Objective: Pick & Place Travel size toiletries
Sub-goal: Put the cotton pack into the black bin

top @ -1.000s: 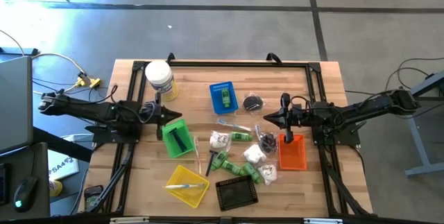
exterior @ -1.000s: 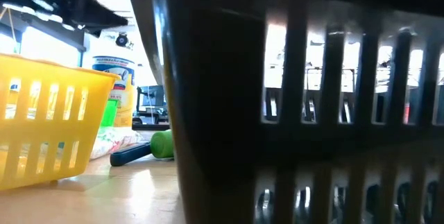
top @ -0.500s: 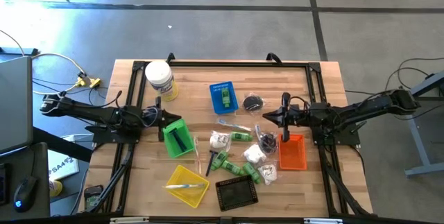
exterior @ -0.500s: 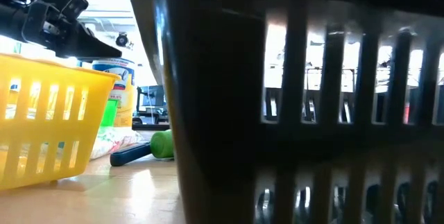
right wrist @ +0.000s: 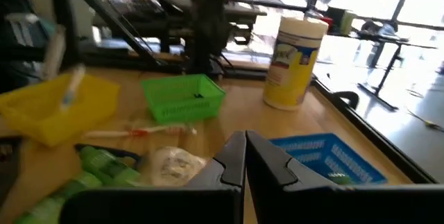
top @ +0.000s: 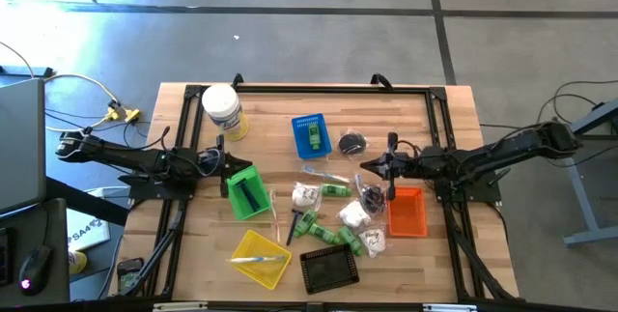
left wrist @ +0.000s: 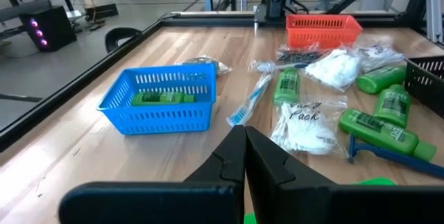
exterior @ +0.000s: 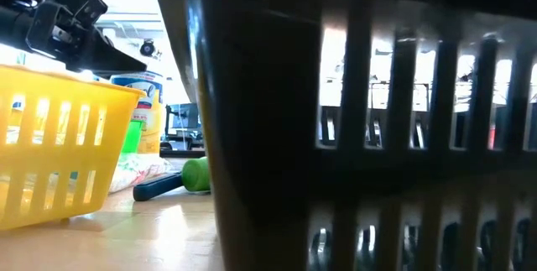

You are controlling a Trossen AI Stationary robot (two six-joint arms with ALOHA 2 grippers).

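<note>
From my seat, the low view is mostly filled by the black basket (exterior: pixel 361 120) right at the lens, with the yellow basket (exterior: pixel 59 149) at the left of the frame and a green bottle (exterior: pixel 196 174) lying on the table (exterior: pixel 159 237) behind it.

In the high view both baskets sit at the bottom centre of the frame. Just above them the toiletries lie scattered mid-table: green bottles (top: pixel 311 223), white packets (top: pixel 351 214) and a toothbrush (top: pixel 326 174).

My left gripper (top: pixel 224 165) sits at centre-left, its fingers pressed together on nothing, beside the green basket (top: pixel 245 192), which holds a dark item.

My right gripper (top: pixel 390 167) is at centre-right, also clenched and empty, beyond the far edge of the orange basket (top: pixel 407 212), close to a clear bag of dark pieces (top: pixel 370 197).

Farther up the frame stand the blue basket (top: pixel 311 134), holding one green bottle, and the white jar (top: pixel 222 109) at upper left.
</note>
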